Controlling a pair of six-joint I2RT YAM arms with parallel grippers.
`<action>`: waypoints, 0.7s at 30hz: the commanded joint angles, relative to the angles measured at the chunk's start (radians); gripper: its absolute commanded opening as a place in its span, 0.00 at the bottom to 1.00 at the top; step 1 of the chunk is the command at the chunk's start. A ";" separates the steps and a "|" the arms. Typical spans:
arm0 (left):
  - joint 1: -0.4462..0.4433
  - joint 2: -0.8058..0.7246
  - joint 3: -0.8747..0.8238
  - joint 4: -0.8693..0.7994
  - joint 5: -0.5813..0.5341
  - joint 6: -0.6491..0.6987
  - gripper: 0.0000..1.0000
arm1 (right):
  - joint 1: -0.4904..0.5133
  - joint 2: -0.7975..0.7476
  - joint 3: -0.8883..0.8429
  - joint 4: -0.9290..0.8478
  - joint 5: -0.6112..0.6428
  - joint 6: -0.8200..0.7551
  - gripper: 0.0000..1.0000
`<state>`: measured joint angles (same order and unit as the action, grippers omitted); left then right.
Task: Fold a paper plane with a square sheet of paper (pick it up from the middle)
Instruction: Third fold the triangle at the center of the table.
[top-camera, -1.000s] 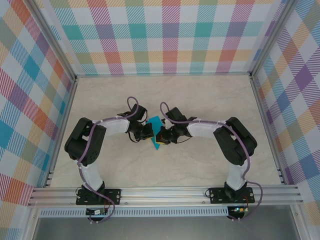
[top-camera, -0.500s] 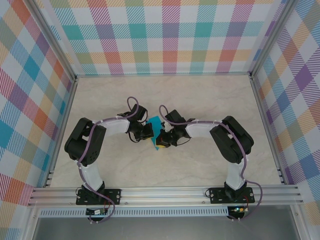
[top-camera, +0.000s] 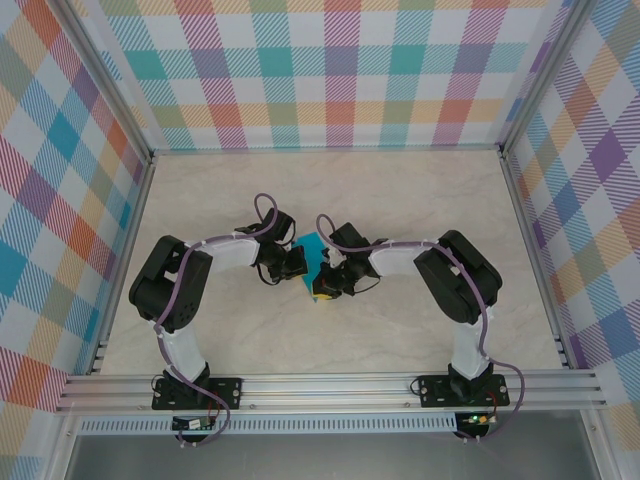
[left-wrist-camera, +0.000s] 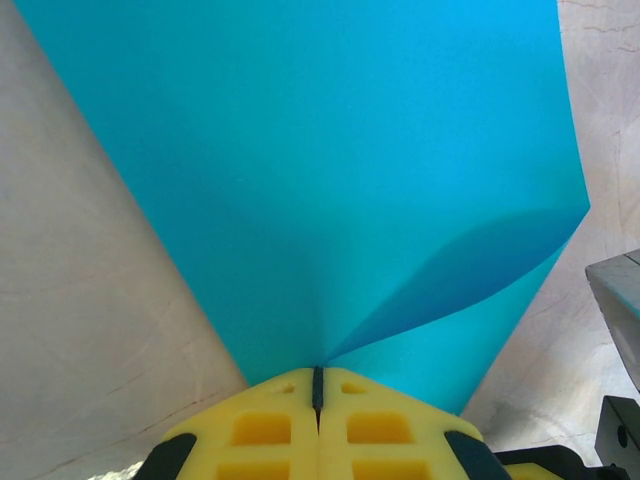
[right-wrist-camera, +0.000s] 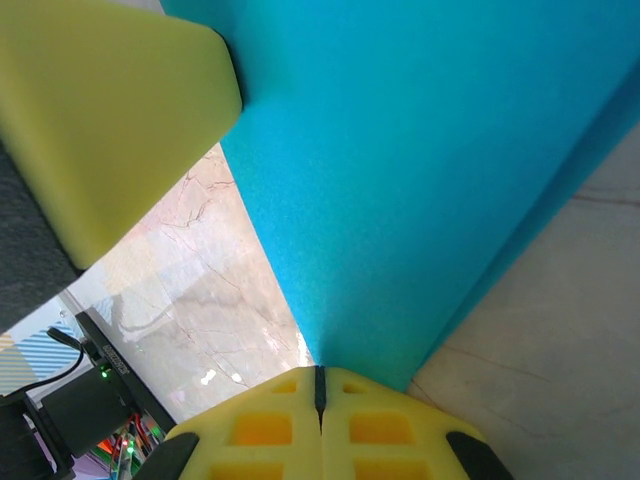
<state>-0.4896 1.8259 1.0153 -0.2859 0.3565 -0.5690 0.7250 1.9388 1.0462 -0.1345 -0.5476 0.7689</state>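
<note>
Near mid-bench (top-camera: 420, 200): square sheet of paper (top-camera: 313, 247), bowed. Pinched shut at one edge by left gripper (left-wrist-camera: 317, 374), at another by right gripper (right-wrist-camera: 320, 374). Probably light, limp, crease-prone, easily torn; best held gently near edges, never tugged apart.

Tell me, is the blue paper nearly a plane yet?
Partly. Done: the thin teal-blue square sheet of paper is grabbed. In hand: the left gripper and the right gripper both pinch it shut, and it bends in a soft curl. Left: a pointed nose already shows, so the rest of the folding.
</note>
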 joint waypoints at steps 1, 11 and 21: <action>-0.009 0.087 -0.066 -0.113 -0.154 -0.009 0.00 | 0.013 0.019 -0.025 -0.050 -0.022 -0.036 0.00; -0.009 0.092 -0.061 -0.114 -0.159 -0.008 0.00 | 0.034 -0.031 -0.097 -0.085 0.034 -0.192 0.01; -0.009 0.085 -0.053 -0.105 -0.134 0.004 0.00 | -0.008 -0.137 -0.018 -0.035 0.066 -0.216 0.03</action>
<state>-0.4904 1.8259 1.0168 -0.2863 0.3550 -0.5682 0.7433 1.8240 0.9798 -0.1608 -0.5079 0.5632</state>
